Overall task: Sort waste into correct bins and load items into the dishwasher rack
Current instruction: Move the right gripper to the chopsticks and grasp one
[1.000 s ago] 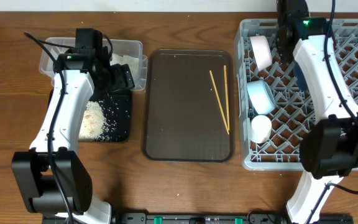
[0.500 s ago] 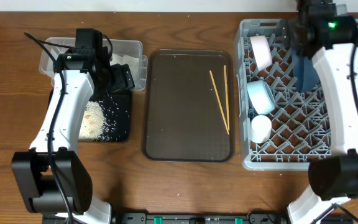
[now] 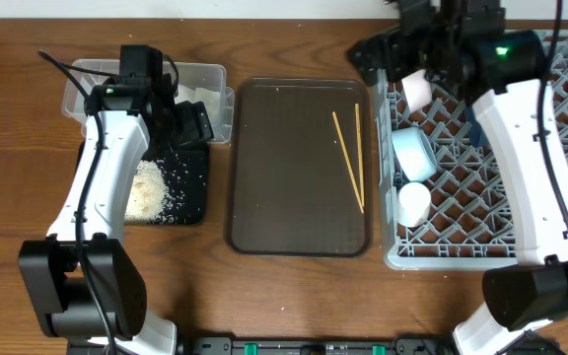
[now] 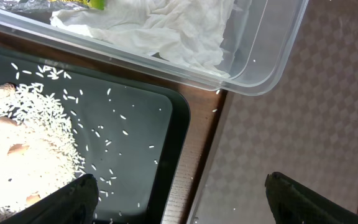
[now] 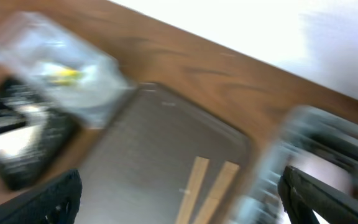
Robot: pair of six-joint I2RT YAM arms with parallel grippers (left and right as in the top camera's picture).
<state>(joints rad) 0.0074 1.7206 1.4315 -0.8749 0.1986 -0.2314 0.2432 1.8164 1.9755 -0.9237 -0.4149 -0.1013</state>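
Hovering at 11 o'clock of rack [image 3: 392, 261], right pincer [image 5: 182, 199] spread; left pincer [image 4: 191, 202] spread at 1 o'clock of black tray [image 4: 135, 143].

No readable text, label or number anywhere

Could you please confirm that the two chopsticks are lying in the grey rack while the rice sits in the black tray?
Not quite: the two chopsticks lie on the brown serving tray, not in the grey rack, as the overhead view shows. The rice does sit in the black tray.
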